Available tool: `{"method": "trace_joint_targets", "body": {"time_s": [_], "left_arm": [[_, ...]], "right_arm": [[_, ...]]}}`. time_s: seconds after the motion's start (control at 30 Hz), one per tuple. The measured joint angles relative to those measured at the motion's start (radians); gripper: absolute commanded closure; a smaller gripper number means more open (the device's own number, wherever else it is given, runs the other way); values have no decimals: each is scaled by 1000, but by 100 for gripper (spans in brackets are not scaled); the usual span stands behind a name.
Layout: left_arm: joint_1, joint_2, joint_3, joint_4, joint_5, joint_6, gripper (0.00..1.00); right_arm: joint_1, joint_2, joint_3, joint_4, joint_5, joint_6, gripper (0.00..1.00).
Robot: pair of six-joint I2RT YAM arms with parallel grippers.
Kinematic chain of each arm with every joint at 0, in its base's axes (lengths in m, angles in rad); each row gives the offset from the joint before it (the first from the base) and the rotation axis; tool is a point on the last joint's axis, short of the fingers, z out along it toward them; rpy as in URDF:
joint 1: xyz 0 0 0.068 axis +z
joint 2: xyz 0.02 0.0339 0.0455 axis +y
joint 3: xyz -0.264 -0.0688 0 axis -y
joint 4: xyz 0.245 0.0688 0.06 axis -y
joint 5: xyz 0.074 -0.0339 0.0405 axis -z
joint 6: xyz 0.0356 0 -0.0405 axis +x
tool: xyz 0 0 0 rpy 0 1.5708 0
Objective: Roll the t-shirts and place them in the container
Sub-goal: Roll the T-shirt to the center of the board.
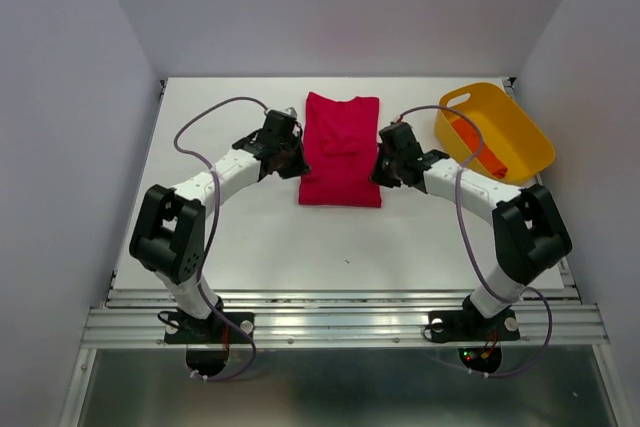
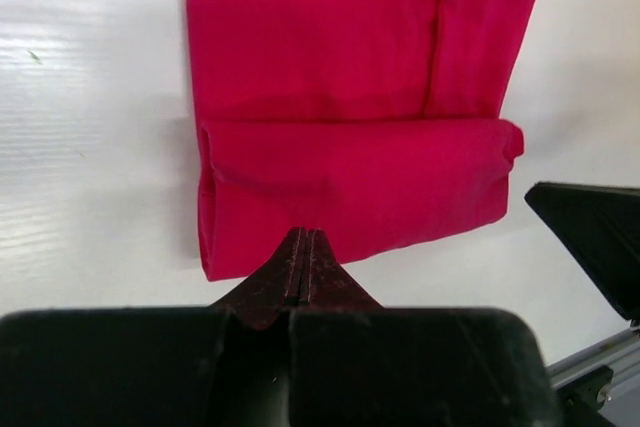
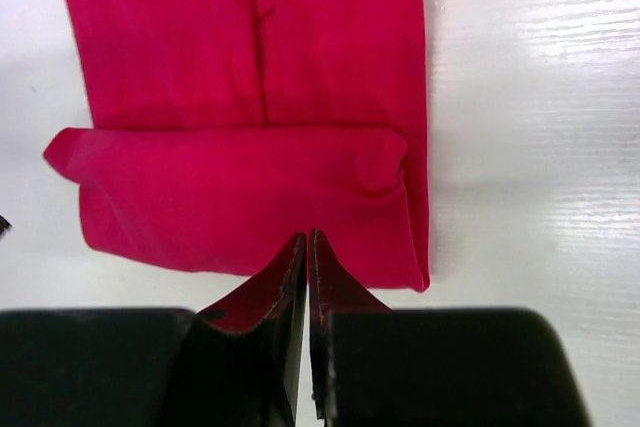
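The left pincer (image 2: 303, 247) is closed, its tips pressed together over the near hem of the red shirt (image 1: 340, 147). The right pincer (image 3: 308, 247) is also closed, with only a hairline slit between its tips, over the same hem. No cloth shows between either pair of tips, so neither seems to be holding anything. Whether the tips touch the fabric I cannot tell.

The red shirt lies in the middle of the counter (image 1: 250, 237), reaching toward the far edge. It is folded into a long strip with the sleeves tucked in, and its near end is turned over into a first fat roll (image 2: 360, 187).

It looks light, limp and thin, and not fragile. It will likely sag, spring open and skew if one side leads. The best hold is probably the roll's two outer ends, one pincer on each, pinching all layers at the fold and not just the top sheet. On the smooth counter the strip may slide rather than roll.

At the far right corner sits a yellow tub (image 1: 525, 137), tilted. Inside it lies an orange shirt (image 1: 490, 159) as a narrow roll, and nothing else is visible in there.
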Motion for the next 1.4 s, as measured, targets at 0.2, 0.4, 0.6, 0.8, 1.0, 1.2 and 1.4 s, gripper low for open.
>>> {"method": "trace_joint_targets", "body": {"time_s": [0.2, 0.4, 0.6, 0.8, 1.0, 1.2, 1.4], "left_arm": [[-18, 97, -13, 38, 22, -11, 100], [2, 215, 11, 58, 15, -8, 100], [19, 280, 49, 71, 14, -3, 100], [21, 256, 57, 51, -3, 13, 100], [-8, 129, 57, 28, -8, 10, 100], [-72, 112, 56, 68, 48, -27, 100], [-83, 207, 36, 129, 82, -59, 100]], "right_arm": [[-3, 121, 57, 1, -3, 1, 93], [-27, 222, 101, 4, 6, -9, 94], [-36, 284, 122, 29, 15, -16, 96], [-36, 263, 114, 24, 16, -30, 95], [-17, 160, 110, 4, 12, -34, 94], [31, 166, 125, 31, -50, -16, 94], [44, 245, 125, 60, -113, 16, 95]]}}
